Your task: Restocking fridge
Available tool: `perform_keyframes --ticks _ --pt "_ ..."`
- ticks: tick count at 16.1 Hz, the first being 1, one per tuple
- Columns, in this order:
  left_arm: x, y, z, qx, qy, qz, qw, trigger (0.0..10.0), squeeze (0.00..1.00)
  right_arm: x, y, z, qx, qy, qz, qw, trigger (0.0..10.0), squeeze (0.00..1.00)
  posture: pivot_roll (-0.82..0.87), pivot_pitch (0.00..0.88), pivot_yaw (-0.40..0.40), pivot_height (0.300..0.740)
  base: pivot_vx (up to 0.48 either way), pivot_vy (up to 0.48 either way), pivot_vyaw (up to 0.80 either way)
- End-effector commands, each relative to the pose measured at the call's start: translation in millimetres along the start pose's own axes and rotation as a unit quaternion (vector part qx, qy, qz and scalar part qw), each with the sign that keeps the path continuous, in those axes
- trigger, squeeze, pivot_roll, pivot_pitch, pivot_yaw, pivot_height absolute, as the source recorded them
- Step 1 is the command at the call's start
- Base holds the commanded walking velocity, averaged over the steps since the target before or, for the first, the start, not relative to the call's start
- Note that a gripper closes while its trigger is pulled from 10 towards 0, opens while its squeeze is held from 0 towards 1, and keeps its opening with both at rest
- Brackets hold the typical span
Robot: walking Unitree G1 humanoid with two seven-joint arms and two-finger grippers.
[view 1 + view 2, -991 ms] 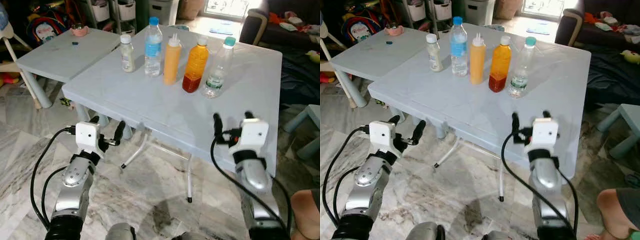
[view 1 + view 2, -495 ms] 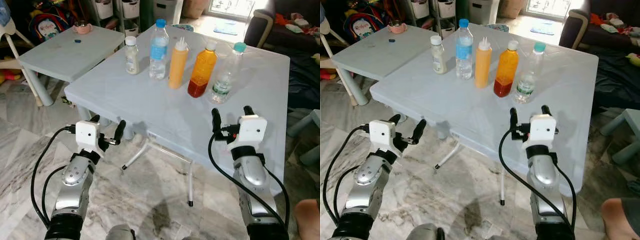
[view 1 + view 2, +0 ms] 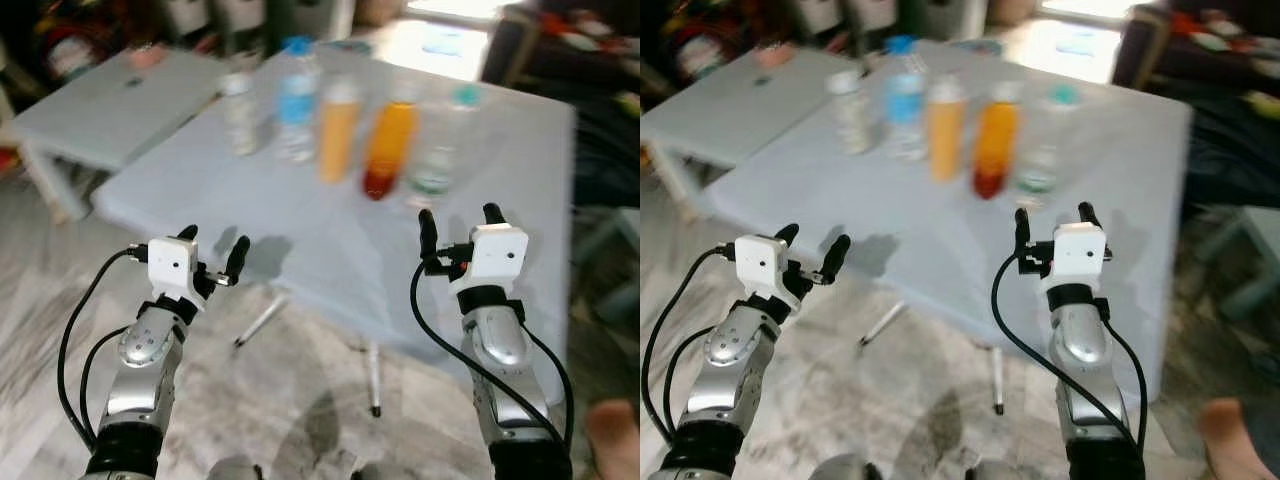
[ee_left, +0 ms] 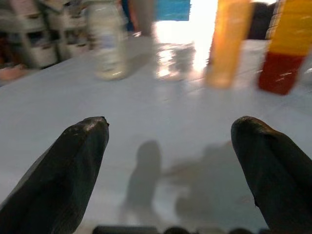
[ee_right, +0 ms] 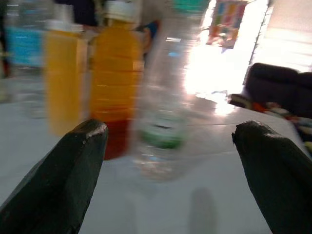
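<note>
Five bottles stand in a row on the pale blue table [image 3: 300, 215], all blurred: a small white bottle [image 3: 238, 112], a blue-labelled water bottle [image 3: 296, 100], a yellow squeeze bottle [image 3: 338, 130], an orange bottle [image 3: 388, 150] with a red bottom, and a clear teal-capped bottle [image 3: 440, 150]. My left gripper [image 3: 213, 240] is open over the table's near left edge, well short of the row. My right gripper [image 3: 458, 214] is open over the near right part, facing the clear bottle [image 5: 165, 97] and the orange bottle [image 5: 116, 73]. Both hold nothing.
A second low table [image 3: 110, 100] adjoins at the back left. A dark sofa [image 3: 600, 60] stands at the right. Thin white table legs [image 3: 372, 370] rise from the marble floor below the near edge. A person's limb [image 3: 615, 440] shows at the bottom right corner.
The camera has moved closer and the picture has blurred. Both grippers now reach over the table's near edge, nearer the bottles, still open and with nothing in them.
</note>
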State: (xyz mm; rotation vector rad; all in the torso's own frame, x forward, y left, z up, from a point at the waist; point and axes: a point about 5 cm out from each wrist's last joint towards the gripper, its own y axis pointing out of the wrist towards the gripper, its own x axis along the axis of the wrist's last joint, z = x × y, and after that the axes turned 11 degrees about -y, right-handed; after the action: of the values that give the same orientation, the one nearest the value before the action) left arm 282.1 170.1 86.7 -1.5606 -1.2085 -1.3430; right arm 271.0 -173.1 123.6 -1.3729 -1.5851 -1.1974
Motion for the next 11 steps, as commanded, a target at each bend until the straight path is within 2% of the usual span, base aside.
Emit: perform_keyframes --ticks 1,3,7,11 --pt "-0.7 -0.7 -0.8 -0.004 0.003 0.004 1.0 10.0 0.0 -2.6 0.2 2.0 0.003 -0.001 0.005 1.0 10.0 0.0 0.0 0.014 -0.01 0.74 0.285 0.0 0.0" --pt "-1.3 -1.6 0.5 -0.004 0.004 0.006 1.0 10.0 0.0 -4.9 -2.4 5.2 0.008 -0.001 0.008 1.0 10.0 0.0 0.0 0.014 -0.011 0.74 0.262 0.0 0.0" --pt "-2.4 -5.0 6.1 -0.004 0.014 0.016 1.0 10.0 0.0 -5.4 -5.1 8.3 0.019 -0.009 0.004 1.0 10.0 0.0 0.0 0.016 -0.009 0.74 0.0 0.0 0.0" --pt "-3.0 -13.0 14.1 0.005 0.019 0.024 1.0 10.0 0.0 28.6 19.3 -10.8 0.01 -0.036 -0.067 0.997 10.0 0.0 0.0 0.028 0.005 0.74 0.0 0.0 0.0"
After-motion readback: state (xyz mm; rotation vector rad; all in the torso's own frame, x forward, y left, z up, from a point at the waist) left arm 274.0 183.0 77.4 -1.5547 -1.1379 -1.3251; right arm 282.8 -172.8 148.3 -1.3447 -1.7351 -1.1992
